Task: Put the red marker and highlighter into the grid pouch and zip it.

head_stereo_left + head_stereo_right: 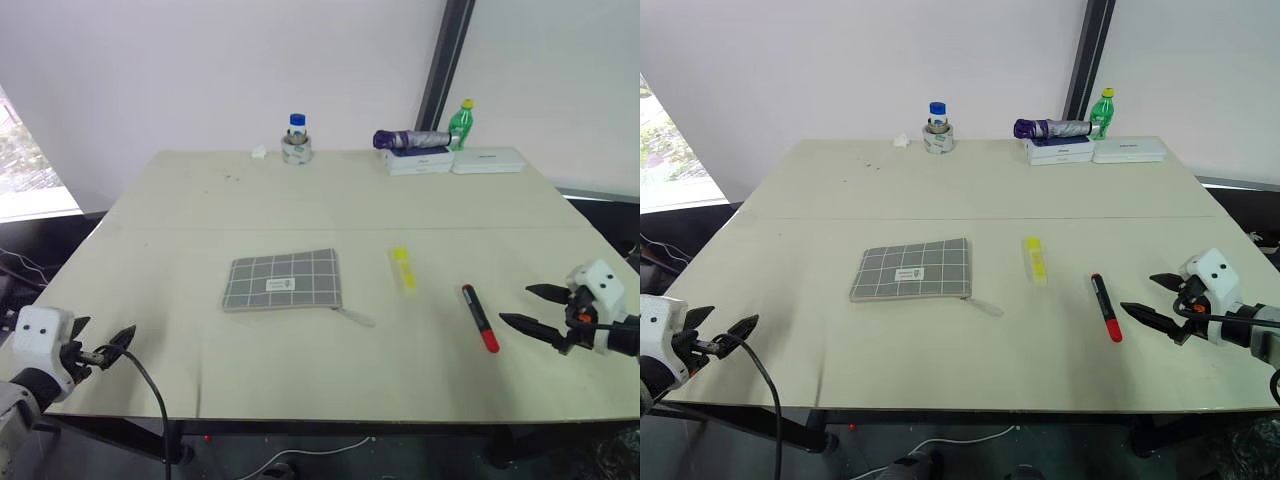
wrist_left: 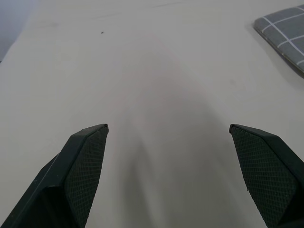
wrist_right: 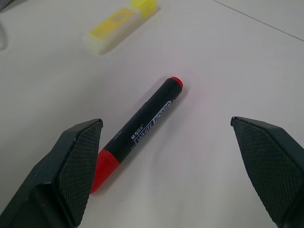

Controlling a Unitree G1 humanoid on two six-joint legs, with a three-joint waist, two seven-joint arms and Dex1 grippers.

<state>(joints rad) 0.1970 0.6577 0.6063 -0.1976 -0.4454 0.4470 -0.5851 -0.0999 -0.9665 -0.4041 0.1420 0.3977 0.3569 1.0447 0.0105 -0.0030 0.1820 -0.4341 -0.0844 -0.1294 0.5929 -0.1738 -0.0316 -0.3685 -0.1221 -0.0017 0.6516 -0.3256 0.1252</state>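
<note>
The grid pouch (image 1: 282,279) lies flat at the table's middle, its zip pull (image 1: 355,318) trailing off its right front corner. To its right the pale yellow highlighter (image 1: 403,268) rests on the table. Further right is the red marker (image 1: 479,317), black with its red cap toward the front edge. My right gripper (image 1: 515,305) hovers open just right of the marker, which lies a little ahead of its fingers in the right wrist view (image 3: 140,128). My left gripper (image 1: 105,338) is open and empty near the front left edge, well left of the pouch (image 2: 285,28).
Along the back edge stand a blue-capped bottle (image 1: 297,140) inside a tape roll, a folded purple umbrella (image 1: 412,139) on white boxes (image 1: 487,160), and a green bottle (image 1: 461,124). A black cable (image 1: 150,385) hangs off my left wrist.
</note>
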